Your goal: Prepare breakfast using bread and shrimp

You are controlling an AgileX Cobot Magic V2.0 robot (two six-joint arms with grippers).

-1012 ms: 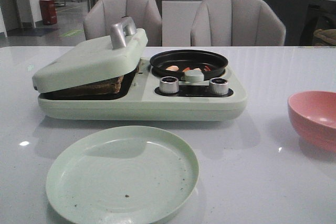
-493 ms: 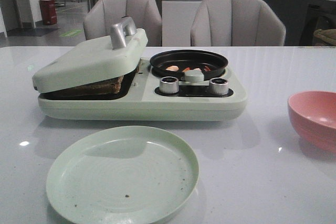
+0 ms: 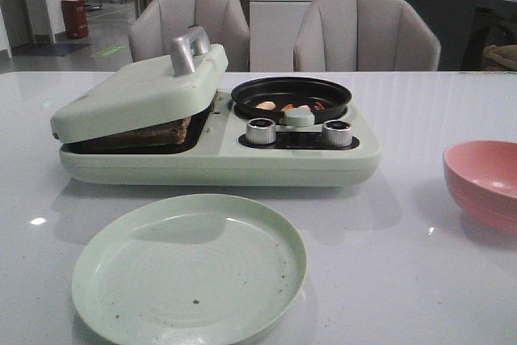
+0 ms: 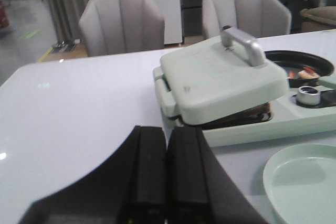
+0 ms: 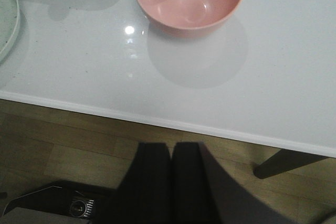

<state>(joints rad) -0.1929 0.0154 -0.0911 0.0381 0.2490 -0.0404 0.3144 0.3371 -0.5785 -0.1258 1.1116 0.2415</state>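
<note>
The bread (image 3: 149,132) lies inside the pale green breakfast maker (image 3: 218,159), under its tilted lid (image 3: 137,90); only a brown edge shows, also in the left wrist view (image 4: 252,115). The shrimp (image 3: 265,105) lie in the black round pan (image 3: 291,93) on the maker's right side, small orange-pink pieces. My left gripper (image 4: 167,132) is shut and empty, held over the table to the left of the maker. My right gripper (image 5: 171,148) is shut and empty, off the table's front edge, near the pink bowl (image 5: 188,1). Neither gripper shows in the front view.
A pale green plate (image 3: 188,268) lies in front of the maker. The pink bowl (image 3: 485,183) stands at the right. Two knobs (image 3: 260,131) sit on the maker's front. Two grey chairs (image 3: 365,34) stand behind the table. The table's front edge (image 5: 157,121) runs above wooden floor.
</note>
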